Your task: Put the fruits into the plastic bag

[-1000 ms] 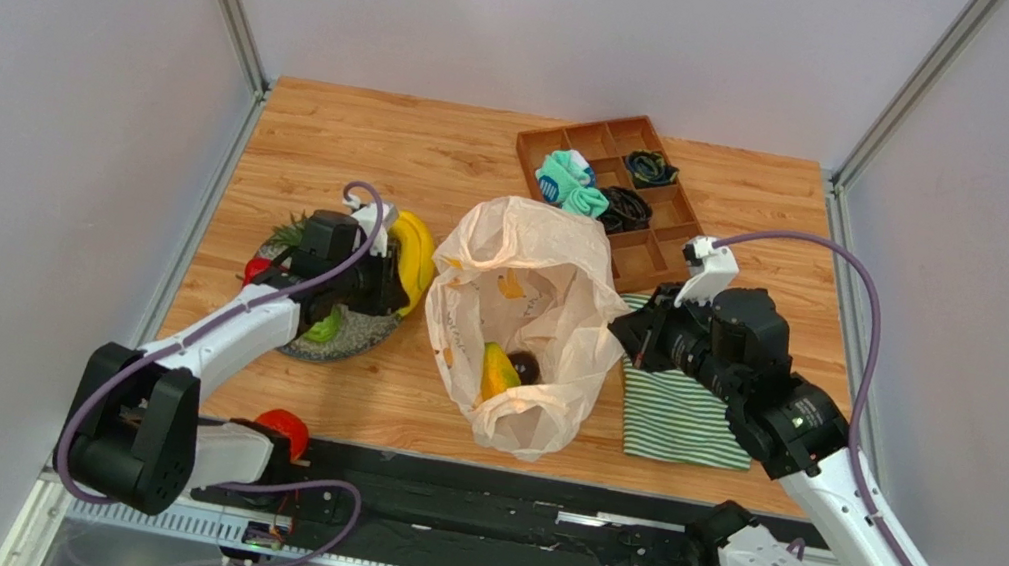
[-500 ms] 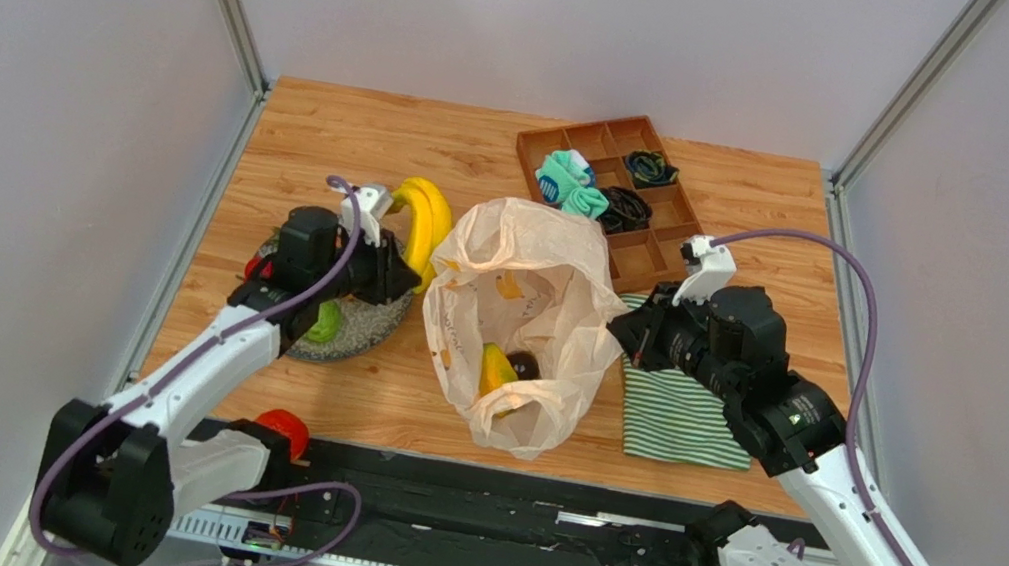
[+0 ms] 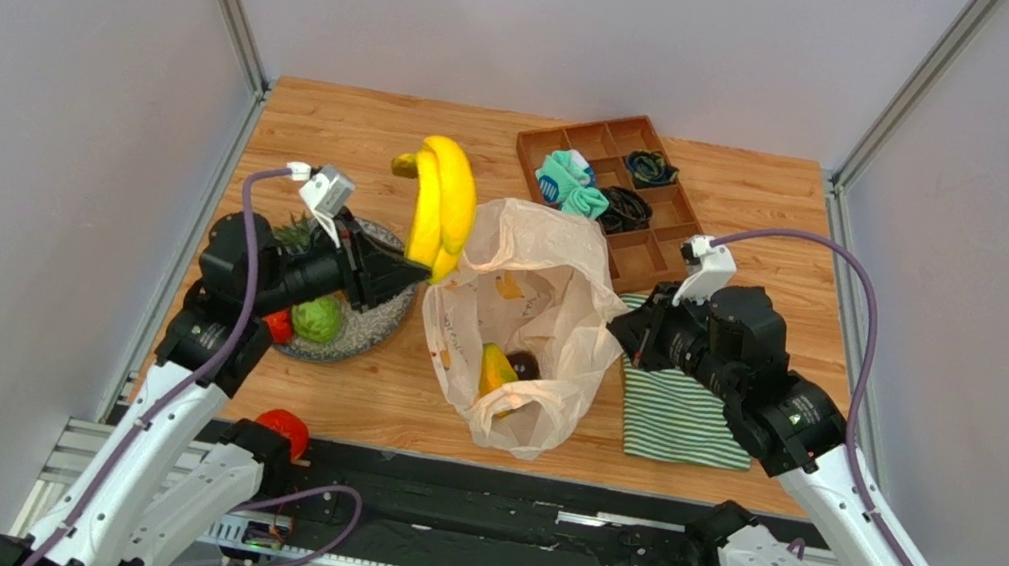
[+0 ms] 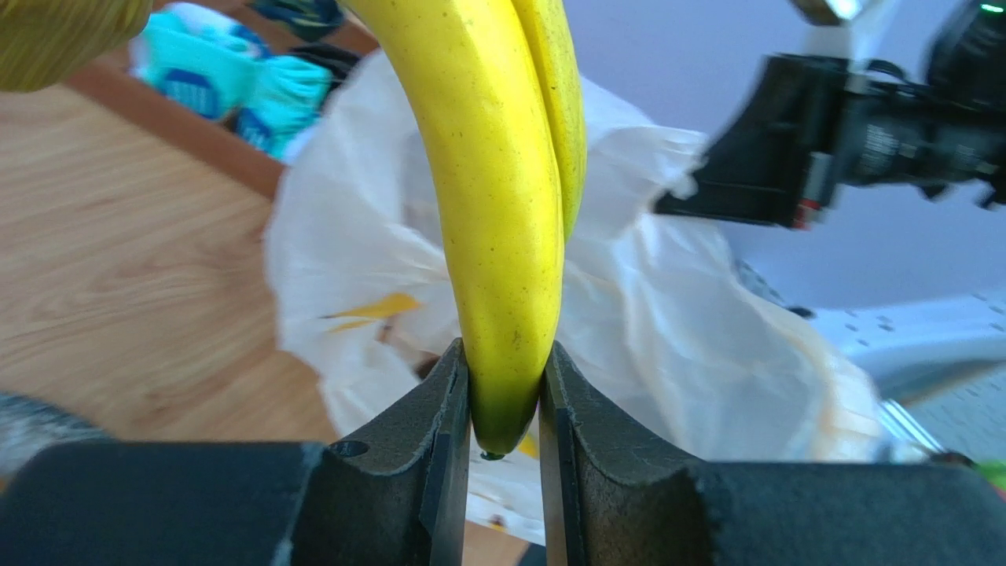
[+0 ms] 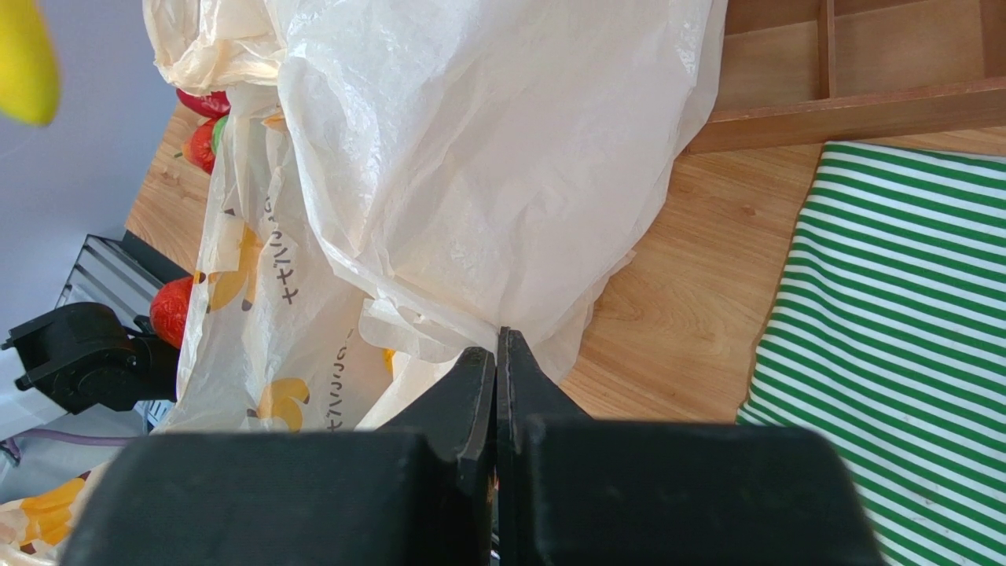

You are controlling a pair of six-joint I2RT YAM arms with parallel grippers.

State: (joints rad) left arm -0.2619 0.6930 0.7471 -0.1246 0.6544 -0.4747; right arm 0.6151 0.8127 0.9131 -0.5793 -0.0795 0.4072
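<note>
Pose of left arm: reaches from the near left corner over the grey plate [image 3: 373, 334], wrist turned toward the plastic bag [image 3: 541, 282]
Left fingers [image 3: 403, 269]: partly open and clamped on the lower tip of the banana [image 3: 442, 205], one finger on each side of it
Banana axis: in the left wrist view the long axis stands straight up out of the fingers; in the top view it runs from the fingers toward the far side of the table [image 3: 336, 135], gently curved, with the brownish stem end farthest from the grip
Banana place: in the air just beside the bag's left rim, not inside it
Pose of right arm: elbow bent, forearm crossing the striped cloth [image 3: 681, 410], wrist aimed at the bag's right side
Right fingers [image 5: 496, 366]: pressed fully together, pinching a fold of the bag's rim
Bag: on the table between the two arms, mouth open, with a yellow-orange fruit [image 3: 499, 369] and a dark fruit [image 3: 528, 366] inside
Plate: carries a green fruit [image 3: 318, 319] and a red fruit [image 3: 280, 327], under the left arm
</note>
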